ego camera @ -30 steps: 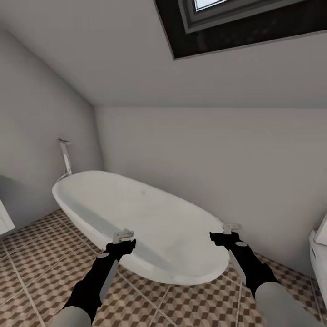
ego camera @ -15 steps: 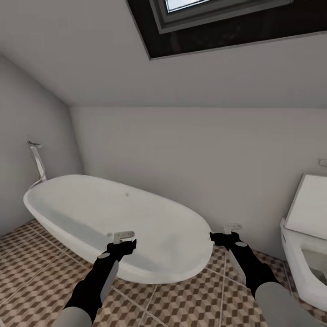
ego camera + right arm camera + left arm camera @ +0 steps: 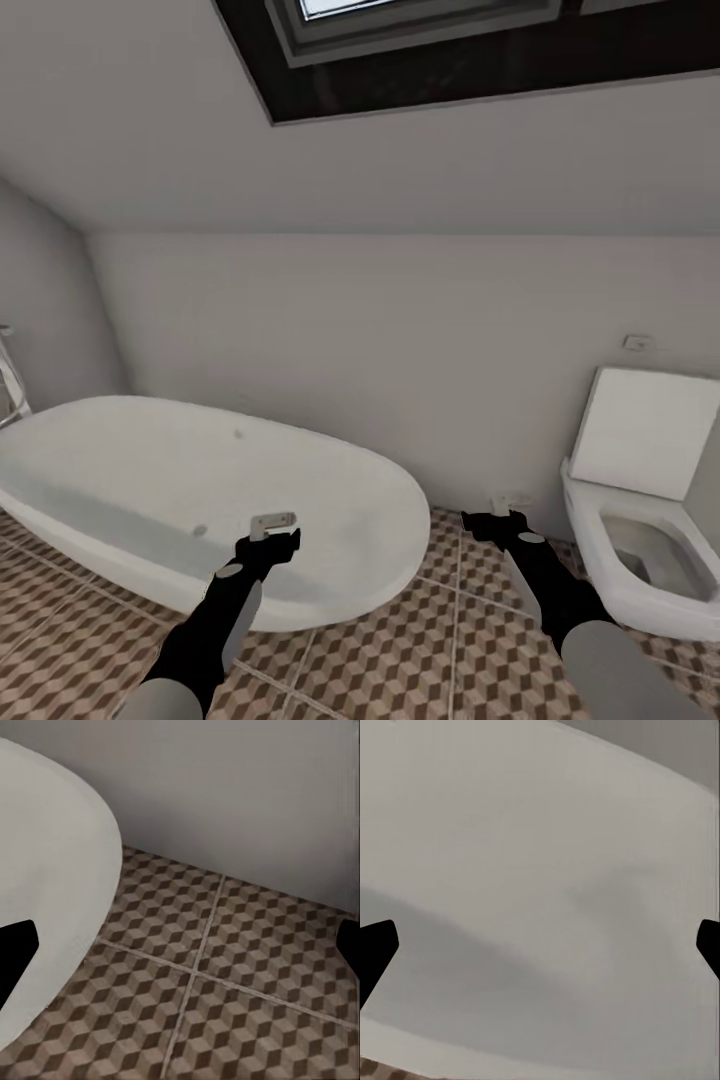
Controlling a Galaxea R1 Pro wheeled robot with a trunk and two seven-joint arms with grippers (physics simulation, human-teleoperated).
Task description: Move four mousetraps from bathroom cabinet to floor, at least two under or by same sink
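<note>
The mousetraps and the cabinet are out of view. The cube-patterned bathroom floor (image 3: 400, 650) spreads in front of me and between the right fingers (image 3: 225, 967). My left gripper (image 3: 272, 528) hangs over the near rim of a white bathtub (image 3: 200, 480); its dark fingertips stand far apart in the left wrist view, open with nothing between them (image 3: 540, 952). My right gripper (image 3: 508, 505) hovers above the tiles just past the tub's end, open and empty too (image 3: 180, 952).
The bathtub (image 3: 540, 870) runs along the back wall from the left, its rounded end (image 3: 45, 907) near the right gripper. A white toilet (image 3: 640, 540) with raised lid stands at the right. A tub tap (image 3: 10, 380) is at far left. A skylight (image 3: 420, 40) sits in the sloped ceiling.
The whole view has swung to the right: the tub slid left in the picture and the toilet came fully into sight. Both arms keep the same pose before me.
</note>
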